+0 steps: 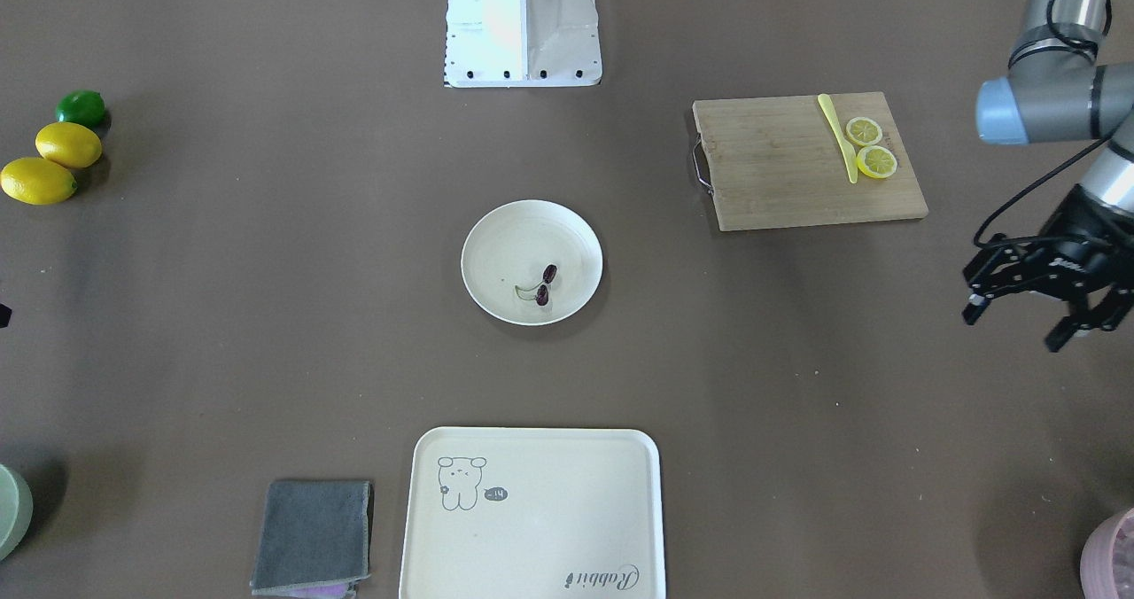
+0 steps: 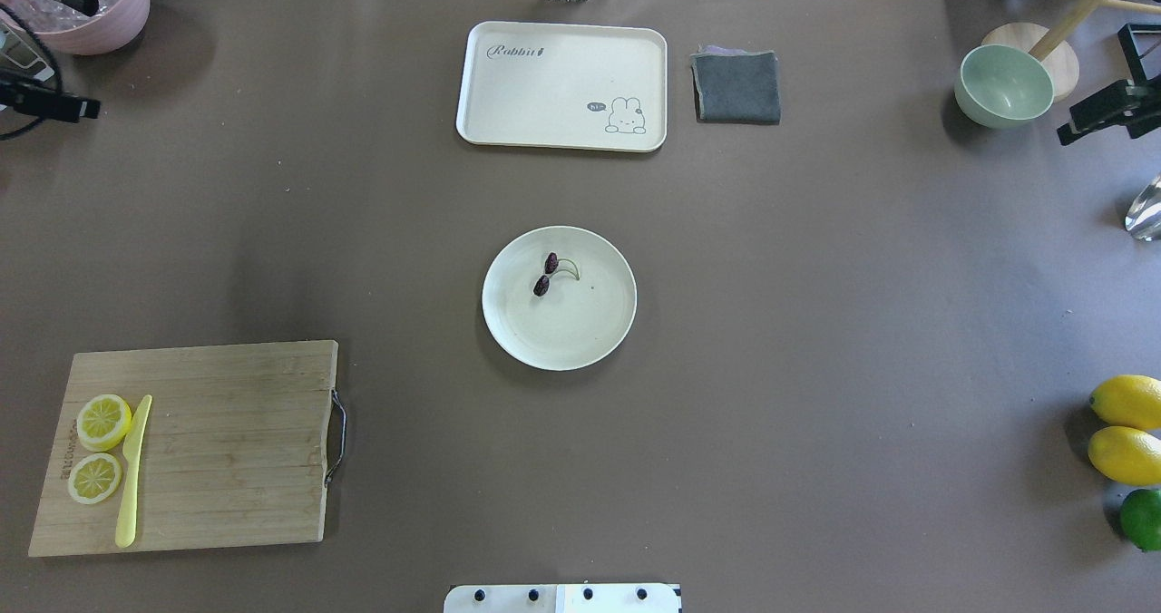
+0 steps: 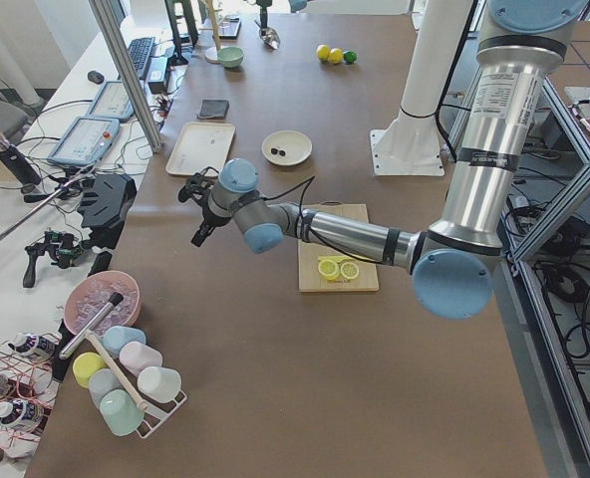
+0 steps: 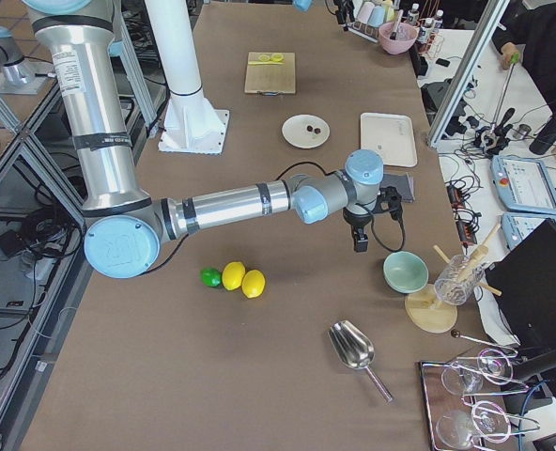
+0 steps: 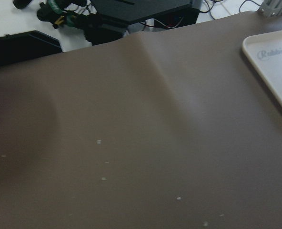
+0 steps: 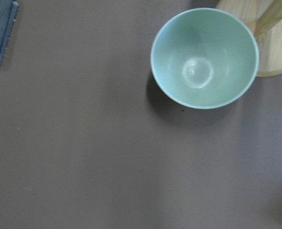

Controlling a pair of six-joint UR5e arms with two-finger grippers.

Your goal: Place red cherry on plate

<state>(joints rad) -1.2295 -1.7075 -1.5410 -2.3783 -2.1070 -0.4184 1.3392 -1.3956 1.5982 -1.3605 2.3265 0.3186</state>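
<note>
The red cherry (image 1: 545,284) (image 2: 547,274), two dark maroon berries on a pale green stem, lies inside the round cream plate (image 1: 500,240) (image 2: 580,327) at the table's middle. No gripper touches it. My left gripper (image 1: 1019,324) hangs far out near the table's end, past the cutting board, fingers spread open and empty. At the opposite end my right gripper (image 2: 1093,82) hovers beside the green bowl (image 2: 1003,85) (image 6: 204,58). Its two dark fingers stand apart with nothing between them.
A wooden cutting board (image 2: 227,441) carries two lemon slices (image 2: 102,421) and a yellow knife (image 2: 132,472). A rabbit tray (image 2: 544,96) and grey cloth (image 2: 736,87) lie at the far side. Whole lemons and a lime (image 2: 1129,454) sit at the right edge. A pink bowl (image 2: 91,10) stands far left.
</note>
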